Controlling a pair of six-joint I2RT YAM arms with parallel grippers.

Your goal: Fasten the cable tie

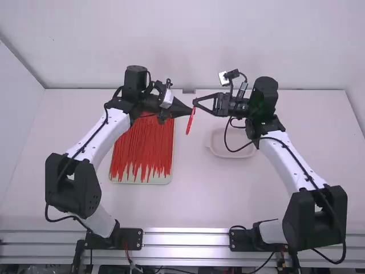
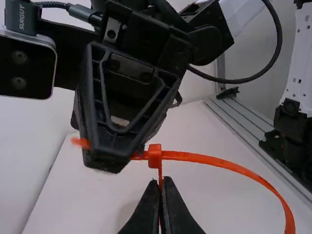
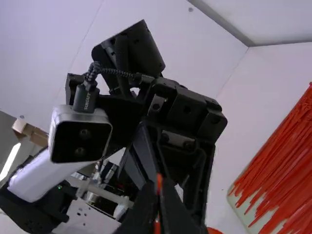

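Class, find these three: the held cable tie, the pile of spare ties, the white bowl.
cable tie (image 2: pixel 154 155): left wrist view, on its square head.
pile of spare ties (image 1: pixel 142 149): high view, middle of the pile.
white bowl (image 1: pixel 213 150): high view, on its rim.

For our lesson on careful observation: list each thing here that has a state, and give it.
left gripper: shut on the cable tie
right gripper: shut on the cable tie
cable tie: held above the table, bent into a loop, its tail through the head
spare ties: lying loose on a tray
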